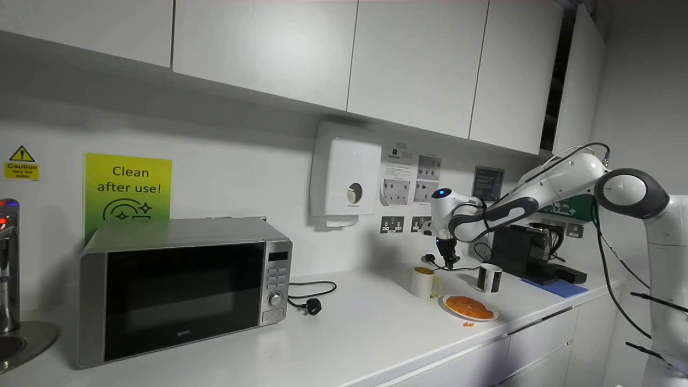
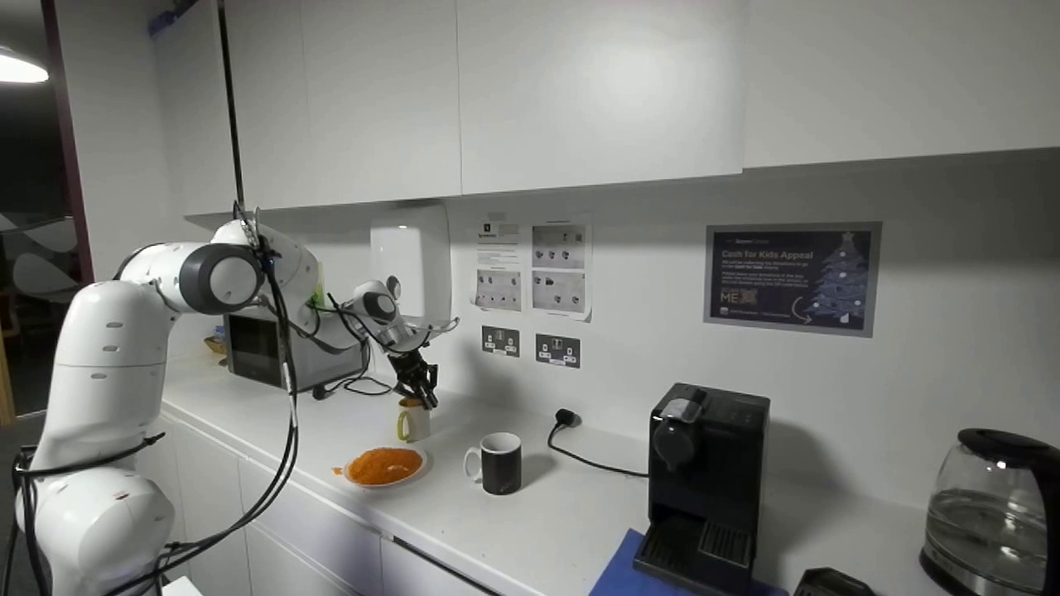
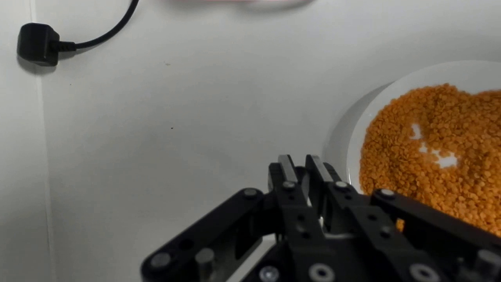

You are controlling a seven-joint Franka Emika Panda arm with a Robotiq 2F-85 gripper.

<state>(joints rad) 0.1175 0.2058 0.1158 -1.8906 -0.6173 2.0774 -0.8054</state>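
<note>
**Wrist view.** Gripper [image 3: 300,162]: black, two-fingered; fingers [image 3: 287,168] side by side, gap narrow, nothing visibly held. White plate [image 3: 467,76]: flat on the counter [image 3: 172,98], lower than the fingers and to their right. Orange lentils [image 3: 462,188], by their look: spread across the plate, whose raised rim presumably keeps them gathered. Black plug [image 3: 38,44]: upper left of the fingers, well apart, lying loose with its cord [image 3: 105,37].

**In an exterior view.** Yellow-handled mug [image 2: 418,424]: nearest item to the fingers, upright, just beside and lower; the fingertips overlap its rim in sight, contact cannot be told. Its handle points to the plate's side, perhaps for easy grasping. Black-and-white mug [image 2: 502,468]: upright, near the fingers, opposite the yellow-handled mug. Coffee machine [image 2: 704,480]: well apart from the fingers, on a blue mat [image 2: 614,571], probably laid to catch drips.

**In an exterior view.** Fingers hang above the counter, about level with the yellow-handled mug's rim. Stray lentils [image 1: 468,324]: farther from the fingers than the plate, likely spilled. Microwave [image 1: 185,301]: well apart from the fingers, past the yellow-handled mug.
</note>
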